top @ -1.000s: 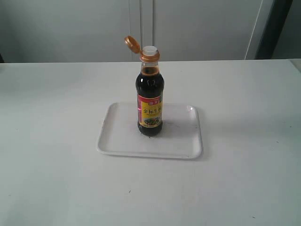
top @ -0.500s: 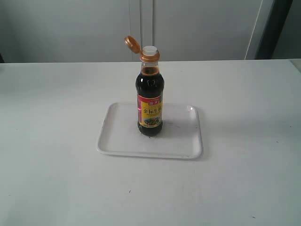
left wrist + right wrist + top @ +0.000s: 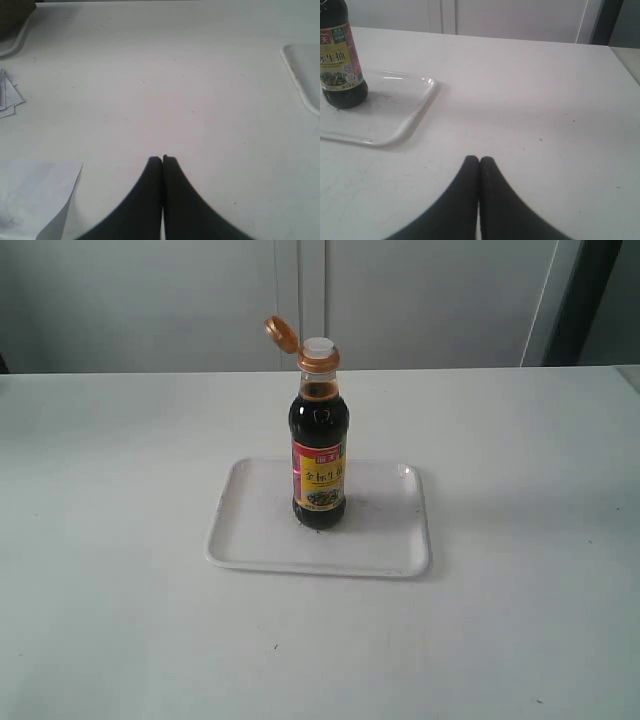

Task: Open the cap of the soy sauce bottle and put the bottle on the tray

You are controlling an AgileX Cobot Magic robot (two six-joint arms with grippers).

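The soy sauce bottle (image 3: 319, 465) stands upright on the white tray (image 3: 385, 540) in the middle of the table. Its copper-orange cap (image 3: 281, 334) is flipped open to the left, and the white spout (image 3: 318, 347) shows. In the right wrist view the bottle (image 3: 340, 70) stands on the tray (image 3: 395, 125), well away from my right gripper (image 3: 479, 160), which is shut with nothing in it. My left gripper (image 3: 162, 160) is shut and empty over bare table, with a tray corner (image 3: 300, 75) far off. Neither gripper shows in the exterior view.
White paper sheets (image 3: 35, 200) lie on the table close to my left gripper, and more paper (image 3: 7, 97) lies further off. A dark object with a white rim (image 3: 15, 25) sits at the table's far part. A wall (image 3: 420, 300) stands behind the table.
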